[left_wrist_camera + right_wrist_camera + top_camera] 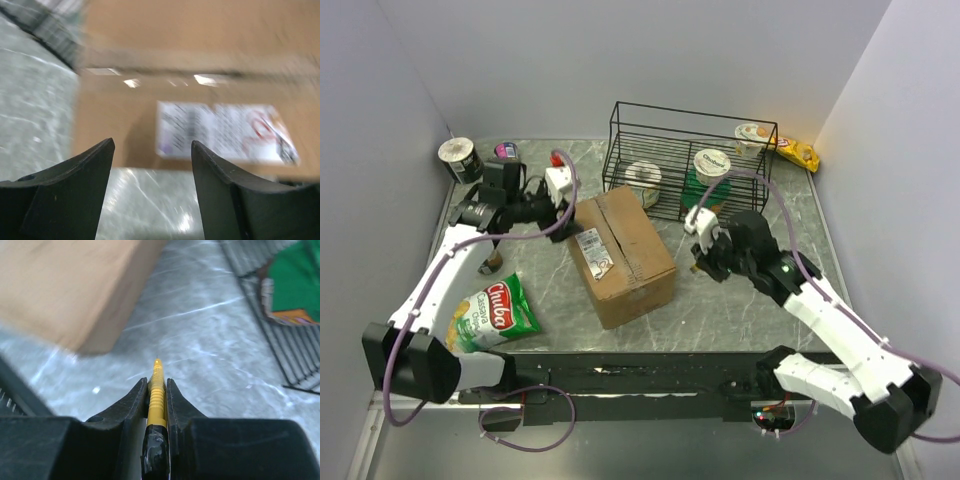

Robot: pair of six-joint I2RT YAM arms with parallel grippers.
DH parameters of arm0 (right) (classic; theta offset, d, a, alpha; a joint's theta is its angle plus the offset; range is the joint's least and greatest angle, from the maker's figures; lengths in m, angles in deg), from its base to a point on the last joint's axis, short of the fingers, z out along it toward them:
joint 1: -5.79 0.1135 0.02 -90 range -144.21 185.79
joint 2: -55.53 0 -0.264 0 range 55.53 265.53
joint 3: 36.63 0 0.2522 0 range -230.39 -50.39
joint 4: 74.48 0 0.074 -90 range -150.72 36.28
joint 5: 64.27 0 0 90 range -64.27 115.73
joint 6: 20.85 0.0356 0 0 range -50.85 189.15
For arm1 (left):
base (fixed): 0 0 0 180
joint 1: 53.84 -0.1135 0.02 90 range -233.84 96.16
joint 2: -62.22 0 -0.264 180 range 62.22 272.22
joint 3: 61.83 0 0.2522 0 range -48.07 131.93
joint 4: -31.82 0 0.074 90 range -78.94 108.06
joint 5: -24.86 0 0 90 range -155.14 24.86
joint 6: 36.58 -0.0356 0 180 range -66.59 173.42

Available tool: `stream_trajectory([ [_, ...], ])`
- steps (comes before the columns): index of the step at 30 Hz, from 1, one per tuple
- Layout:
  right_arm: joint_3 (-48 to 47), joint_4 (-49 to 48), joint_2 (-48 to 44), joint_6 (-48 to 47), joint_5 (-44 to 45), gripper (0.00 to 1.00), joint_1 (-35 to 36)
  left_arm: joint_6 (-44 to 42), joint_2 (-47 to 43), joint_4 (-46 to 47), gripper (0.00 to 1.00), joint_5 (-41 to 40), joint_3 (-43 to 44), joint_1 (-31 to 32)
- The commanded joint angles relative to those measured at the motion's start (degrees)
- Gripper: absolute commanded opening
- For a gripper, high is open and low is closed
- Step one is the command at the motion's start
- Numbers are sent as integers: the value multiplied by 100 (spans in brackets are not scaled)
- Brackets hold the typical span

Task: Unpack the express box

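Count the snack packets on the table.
2. A green Chuba bag lies at the near left; a yellow packet lies at the far right corner, behind the wire basket. Others may hide inside the express box.

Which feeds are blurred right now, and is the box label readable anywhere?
Top external: sharp and evenly lit, but the label on the box is too small to read. Left wrist: everything beyond the fingers is smeared, label print illegible, with bright glare spots along the tape seam. Right wrist: the yellow tool is crisp; box and basket behind it are soft.
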Motion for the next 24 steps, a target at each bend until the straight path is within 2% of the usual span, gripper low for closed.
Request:
stream_trajectory([
  [1,376,395,-694,-795,-1221,0,132,1503,324,2208,70,-558,360,-137],
  [3,464,378,-809,-936,-1512,0,272,1873,745,2386,70,-877,632,-164],
  [7,342,211,-538,-963,-1952,0,509,2137,1703,2106,69,-1887,1265,-172],
  [8,272,115,-442,-981,-2014,0,553,2251,1983,2105,69,-2342,1370,-172],
  [11,184,-288,-72,-990,-1936,0,677,2147,2336,2140,69,-2609,1450,-181],
  [13,175,-579,130,-727,-1857,0,677,2129,2443,2114,69,-2628,1468,-172],
  [17,201,-1177,341,-181,-1268,0,651,1743,2435,1475,67,-2146,1398,-129],
  [24,34,-1257,456,-664,-706,0,405,1470,1372,735,67,-1653,389,-14],
])
